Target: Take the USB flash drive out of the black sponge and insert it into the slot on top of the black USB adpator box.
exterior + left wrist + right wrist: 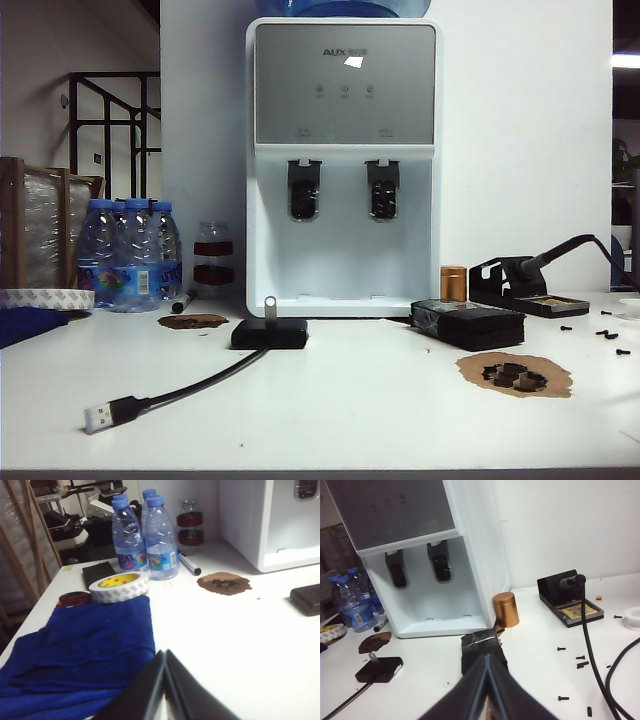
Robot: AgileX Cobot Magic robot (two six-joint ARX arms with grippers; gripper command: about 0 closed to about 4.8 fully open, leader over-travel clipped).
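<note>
With the drive (pixel 270 306) upright in the box (pixel 269 333) near the desk's (pixel 380 420) middle, both grippers, left (pixel 165 680) and right (pixel 486 685), pressed together, should just hold clear.

Hidden and cut off

The right end effector (pixel 487 690) covers the sponge's (pixel 482 650) near end; beyond it, the box's (pixel 379 669) slot is too small to see.

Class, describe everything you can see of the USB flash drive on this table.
The USB flash drive is a tiny silver metal stick with a small loop at its upper end. It stands upright, plugged into the top of the flat black USB adaptor box, left of the black sponge. Nothing else touches it.
</note>
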